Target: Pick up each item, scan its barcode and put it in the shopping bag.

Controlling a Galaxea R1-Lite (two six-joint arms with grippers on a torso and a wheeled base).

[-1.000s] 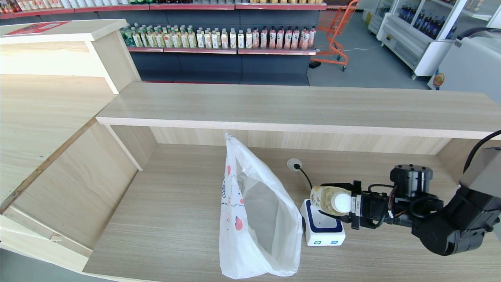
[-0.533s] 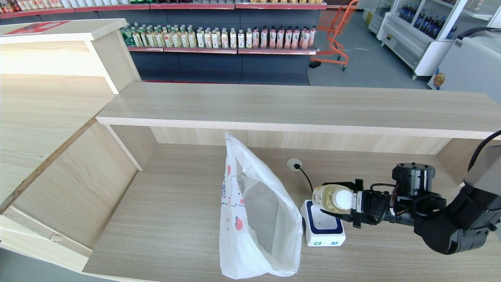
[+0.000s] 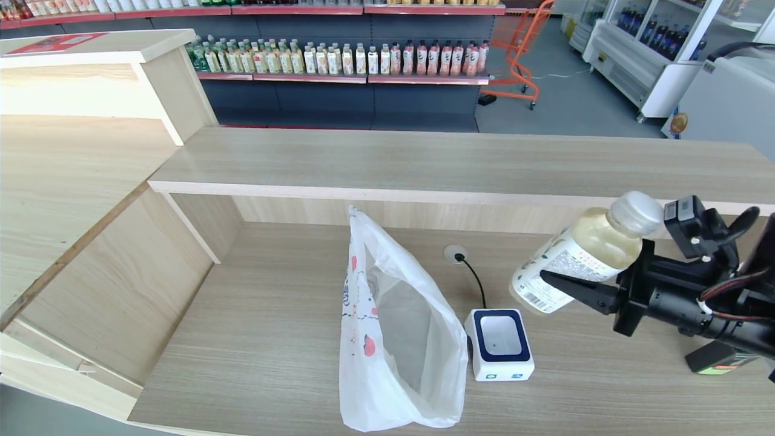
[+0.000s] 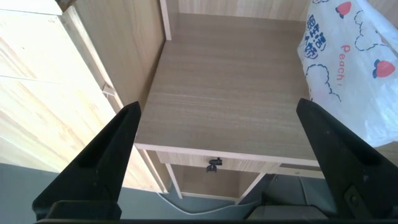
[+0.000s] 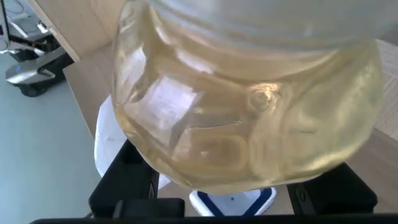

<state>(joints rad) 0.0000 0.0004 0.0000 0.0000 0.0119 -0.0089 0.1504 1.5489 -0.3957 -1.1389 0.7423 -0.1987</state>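
My right gripper [image 3: 563, 272] is shut on a clear bottle of pale yellow drink [image 3: 575, 257] with a white cap. It holds the bottle tilted in the air, cap up and to the right, above and to the right of the scanner. The label's barcode sits at the bottle's lower end. In the right wrist view the bottle [image 5: 249, 106] is very close, with the scanner [image 5: 233, 200] below it. The white, blue-topped scanner [image 3: 499, 343] stands on the counter beside the shopping bag [image 3: 393, 339], a white printed plastic bag standing with its mouth agape. My left gripper [image 4: 219, 109] is open near the counter's front edge, beside the bag [image 4: 354, 62].
A black cable runs from the scanner to a round socket [image 3: 455, 253] in the counter. A raised wooden ledge [image 3: 460, 166] borders the counter at the back and a side wall [image 3: 121, 284] on the left. A dark and green object [image 3: 717, 360] lies at the right edge.
The right gripper has lifted the bottle up and to the right, away from over the scanner, and turned it from lying cap-forward to tilted cap-up. Bag and scanner have not moved.
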